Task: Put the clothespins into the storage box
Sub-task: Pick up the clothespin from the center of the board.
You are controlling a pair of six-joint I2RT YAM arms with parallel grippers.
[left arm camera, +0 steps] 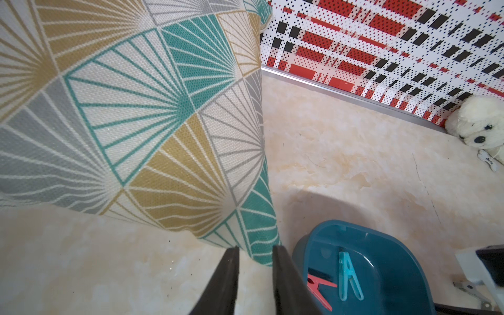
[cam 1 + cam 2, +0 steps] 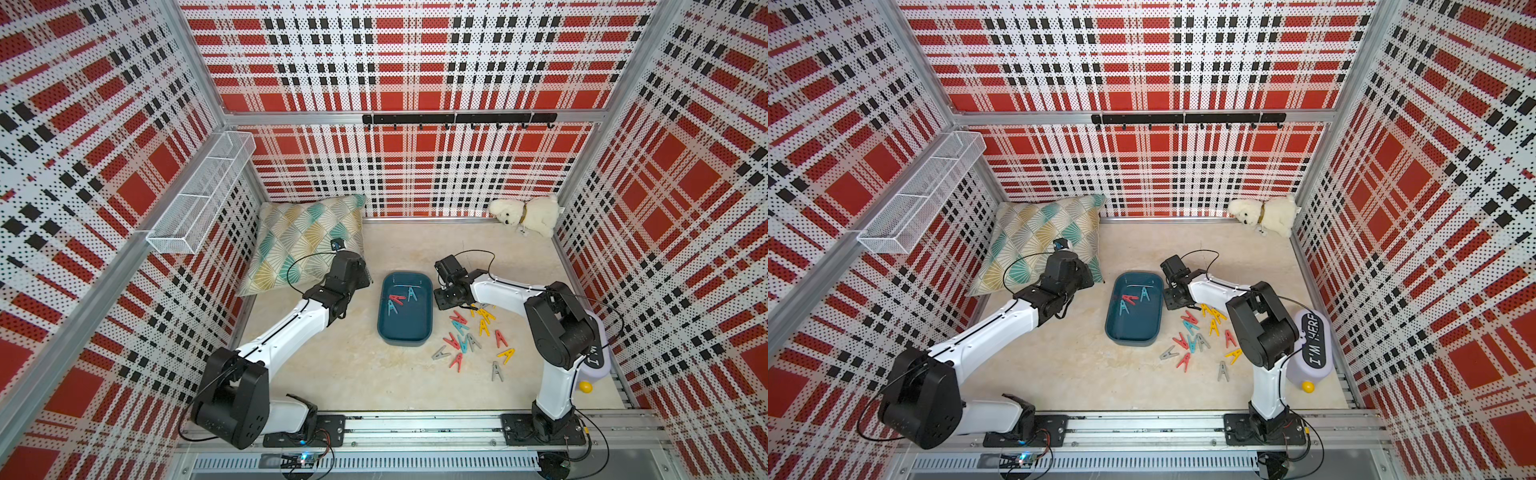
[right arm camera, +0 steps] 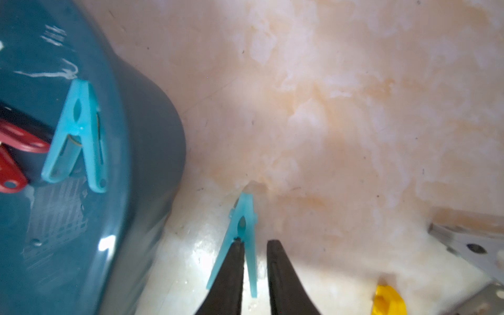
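My right gripper (image 3: pixel 255 242), just beside the storage box (image 2: pixel 409 322), is open at a light blue clothespin (image 3: pixel 244 215); my left gripper (image 1: pixel 255 247) stands slightly parted and empty near the pillow (image 1: pixel 136 109) corner, on the box's other side. A few clothespins (image 2: pixel 397 299) lie inside the box; the loose clothespins (image 2: pixel 469 338) lie scattered on the table (image 2: pixel 353 374) near my right arm

Overhead and close wrist views share storage box (image 1: pixel 387 261).
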